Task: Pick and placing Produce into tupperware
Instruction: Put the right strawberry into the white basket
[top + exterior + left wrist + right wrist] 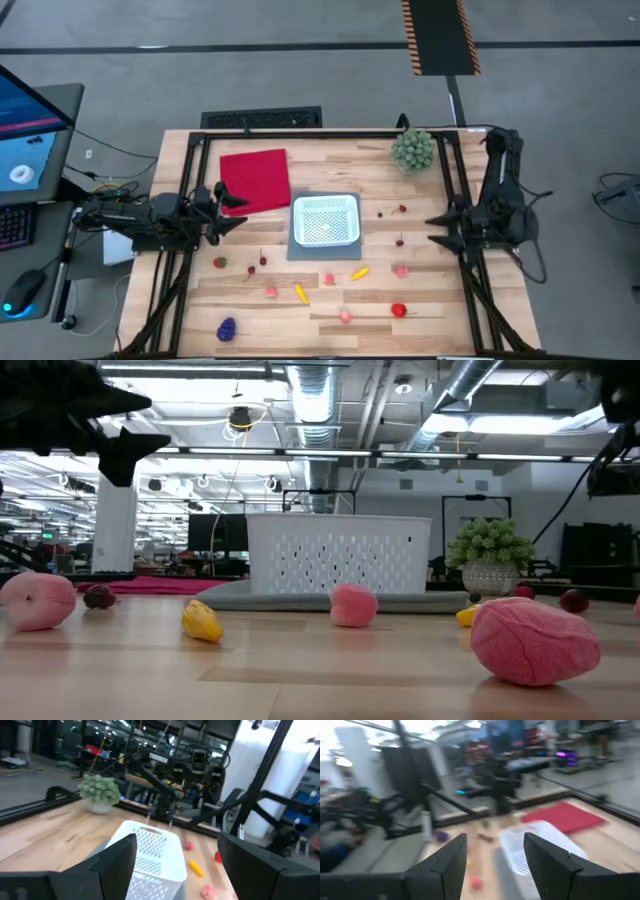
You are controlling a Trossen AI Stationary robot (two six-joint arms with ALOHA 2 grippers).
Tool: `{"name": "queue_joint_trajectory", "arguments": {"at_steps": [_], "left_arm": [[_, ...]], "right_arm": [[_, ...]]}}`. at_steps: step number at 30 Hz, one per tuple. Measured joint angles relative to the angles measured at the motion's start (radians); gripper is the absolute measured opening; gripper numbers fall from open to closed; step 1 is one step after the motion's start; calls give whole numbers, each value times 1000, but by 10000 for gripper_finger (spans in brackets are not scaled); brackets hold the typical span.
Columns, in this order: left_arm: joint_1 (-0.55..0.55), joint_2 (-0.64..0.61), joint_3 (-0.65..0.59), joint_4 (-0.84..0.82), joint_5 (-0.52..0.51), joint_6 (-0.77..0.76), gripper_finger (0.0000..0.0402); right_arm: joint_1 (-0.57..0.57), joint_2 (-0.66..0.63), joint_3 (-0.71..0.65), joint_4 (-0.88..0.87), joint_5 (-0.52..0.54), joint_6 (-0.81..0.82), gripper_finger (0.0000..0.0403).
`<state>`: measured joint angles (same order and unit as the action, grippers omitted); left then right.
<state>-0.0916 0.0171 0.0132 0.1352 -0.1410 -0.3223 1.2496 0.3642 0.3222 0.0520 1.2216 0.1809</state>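
Note:
The white tupperware (326, 220) sits on a grey mat (298, 248) at the table's middle; it also shows in the low view (338, 552). Tiny toy produce lies scattered on the wood toward the near edge: a purple grape bunch (227, 328), a red piece (399, 310), pink pieces (401, 270), yellow pieces (300, 293) and cherries (401, 210). My left gripper (235, 212) is open and empty at the table's left, above the red cloth's edge. My right gripper (437, 228) is open and empty at the table's right.
A flat red cloth (255, 180) lies left of the tupperware. A green spiky ball plant (412, 150) stands at the far right. A black frame runs along the table's far, left and right sides. A monitor and a mouse are off the table's left.

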Motion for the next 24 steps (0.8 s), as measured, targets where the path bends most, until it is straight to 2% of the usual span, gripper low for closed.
{"name": "queue_joint_trajectory", "arguments": {"at_steps": [3, 5, 7, 12, 15, 20, 24], "left_arm": [[-1, 4, 0, 10, 29, 0, 269], [0, 3, 0, 18, 19, -22, 269], [0, 4, 3, 17, 19, -29, 269], [-9, 4, 4, 21, 5, -19, 269], [-9, 7, 4, 36, -43, -2, 269], [-9, 26, 6, 61, -64, 13, 269], [-9, 76, 11, 57, -131, 13, 269]], "right_arm": [[-66, 61, 3, 140, -112, -117, 219], [-124, 104, 28, 125, -130, -126, 219], [-191, 148, 59, 67, -153, -113, 219], [-413, 264, 175, -171, -298, 15, 219], [-570, 334, 227, -302, -437, 120, 219], [-805, 432, 252, -373, -680, 225, 219], [-931, 488, 267, -473, -797, 308, 219]]}}
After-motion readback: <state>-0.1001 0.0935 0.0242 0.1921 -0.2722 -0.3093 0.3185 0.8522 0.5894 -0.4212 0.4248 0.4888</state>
